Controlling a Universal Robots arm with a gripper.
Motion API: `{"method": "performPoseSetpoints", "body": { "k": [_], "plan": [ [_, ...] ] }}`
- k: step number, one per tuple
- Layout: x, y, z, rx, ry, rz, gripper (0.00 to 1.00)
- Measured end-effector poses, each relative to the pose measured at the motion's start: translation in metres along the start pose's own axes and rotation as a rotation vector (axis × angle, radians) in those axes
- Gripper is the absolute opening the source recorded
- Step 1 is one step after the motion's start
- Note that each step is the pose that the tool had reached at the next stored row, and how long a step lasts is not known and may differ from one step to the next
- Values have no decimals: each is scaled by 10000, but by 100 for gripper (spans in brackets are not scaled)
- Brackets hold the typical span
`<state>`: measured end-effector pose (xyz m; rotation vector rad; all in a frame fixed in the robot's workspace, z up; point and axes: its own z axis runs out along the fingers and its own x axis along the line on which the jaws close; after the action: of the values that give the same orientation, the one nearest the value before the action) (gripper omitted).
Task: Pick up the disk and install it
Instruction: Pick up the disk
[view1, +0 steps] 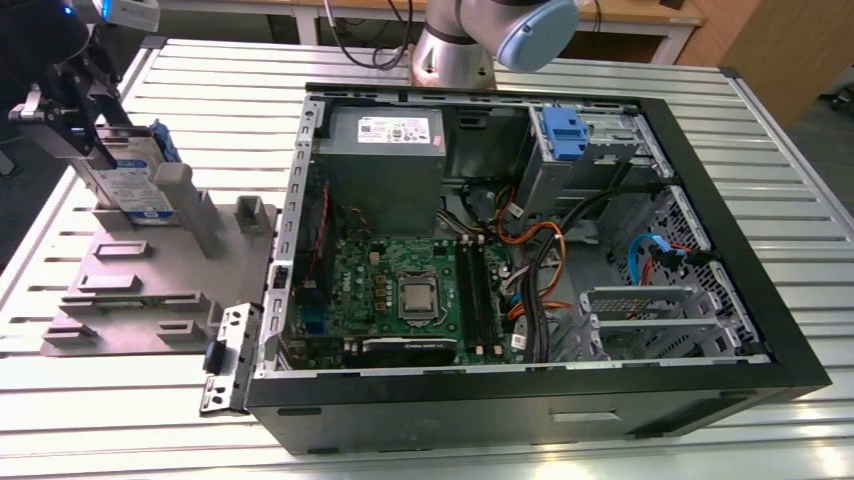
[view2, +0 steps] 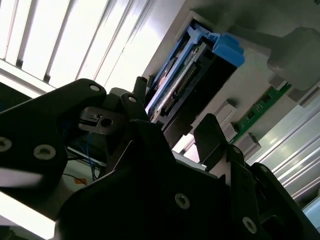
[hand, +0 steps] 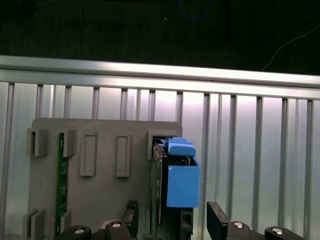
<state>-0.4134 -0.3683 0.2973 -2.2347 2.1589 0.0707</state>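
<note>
The disk (view1: 142, 188) stands on edge in a slot of the grey fixture plate (view1: 134, 290), at the exterior view's left, beside the open computer case (view1: 534, 390). It is silver-grey with a white-and-blue label and blue side rails. My gripper (view1: 91, 140) hangs just above it and is open. In the first wrist view the two dark fingertips (hand: 131, 212) flank the disk (hand: 176, 186), with a gap on each side. The second wrist view shows the disk's (view2: 197, 57) blue end just beyond the gripper (view2: 175, 122).
Inside the case are a grey power-supply box (view1: 380, 165), a motherboard (view1: 414, 290), loose cables and a drive bay holding a blue bracket (view1: 561, 130). A green circuit board (hand: 61, 185) stands in another fixture slot. The slatted metal table (view1: 787, 170) surrounds everything.
</note>
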Motion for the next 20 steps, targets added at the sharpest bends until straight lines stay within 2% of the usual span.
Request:
{"method": "performPoseSetpoints", "body": {
  "k": [6, 7, 8, 10, 11, 20],
  "plan": [
    [-3, 0, 0, 0, 0, 1, 65],
    [-4, 0, 0, 0, 0, 1, 63],
    [-4, 0, 0, 0, 0, 1, 57],
    [-5, 0, 0, 0, 0, 1, 57],
    [-5, 0, 0, 0, 0, 1, 51],
    [-7, 0, -20, -21, -2, 2, 51]
  ]
}}
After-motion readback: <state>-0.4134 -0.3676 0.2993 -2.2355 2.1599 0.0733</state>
